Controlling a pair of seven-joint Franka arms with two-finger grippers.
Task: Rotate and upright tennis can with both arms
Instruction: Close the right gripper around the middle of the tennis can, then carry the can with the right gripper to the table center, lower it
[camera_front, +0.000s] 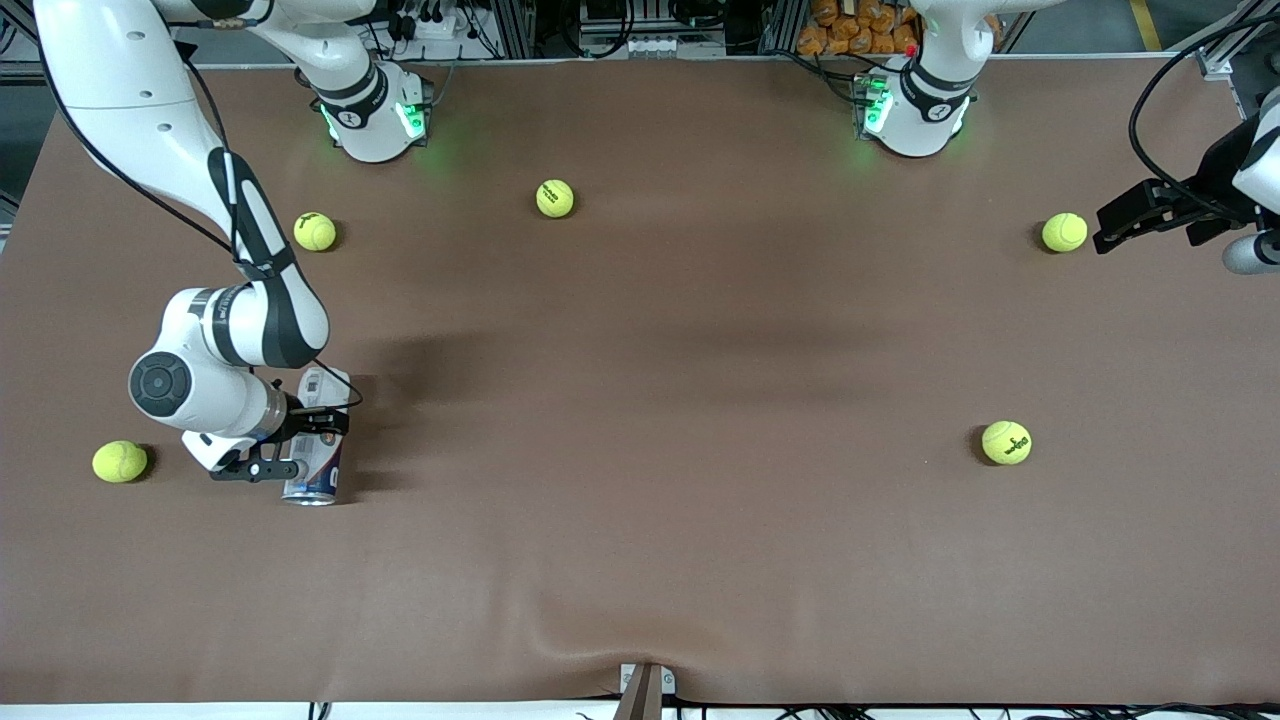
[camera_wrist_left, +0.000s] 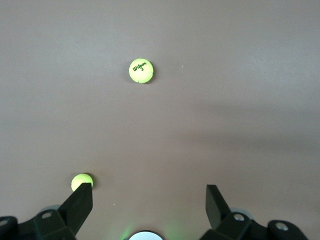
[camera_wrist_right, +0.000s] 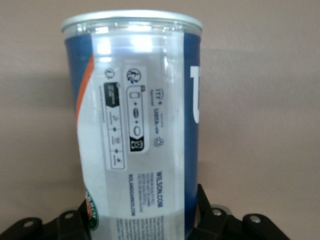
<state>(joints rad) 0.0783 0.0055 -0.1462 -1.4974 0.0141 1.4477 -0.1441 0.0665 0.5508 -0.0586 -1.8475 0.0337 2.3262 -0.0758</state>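
A: Where was the tennis can (camera_front: 318, 440)?

B: Lying on its side on the tabletop (camera_front: 640, 400) toward the right arm's end, with its silvery end toward the front camera. One tennis ball (camera_front: 120, 461) lay near it, closer to the tabletop's edge

A: Right end effector (camera_front: 300, 445)?

B: Down at the can, fingers closed across the tube's body partway along. The right wrist view showed the label (camera_wrist_right: 135, 125) filling the frame and the fingertips (camera_wrist_right: 210, 212) pressed against both sides. So clamped on the can, not just beside it

A: Why grip there?

B: My guess: holding the body leaves both ends free, so the can could be swung round and tipped up onto an end

A: Left end effector (camera_front: 1125, 228)?

B: Waiting over the left arm's end of the tabletop, just beside another ball (camera_front: 1064, 232). Fingers spread wide with nothing between them; the left wrist view showed only bare surface and two balls (camera_wrist_left: 141, 70) below

A: Why parked there?

B: Probably kept clear until the can gets brought within its reach. Can not upright yet, so the task looked early

A: Risk?

B: Smooth plastic tube, might slip or roll in the grip when lifted
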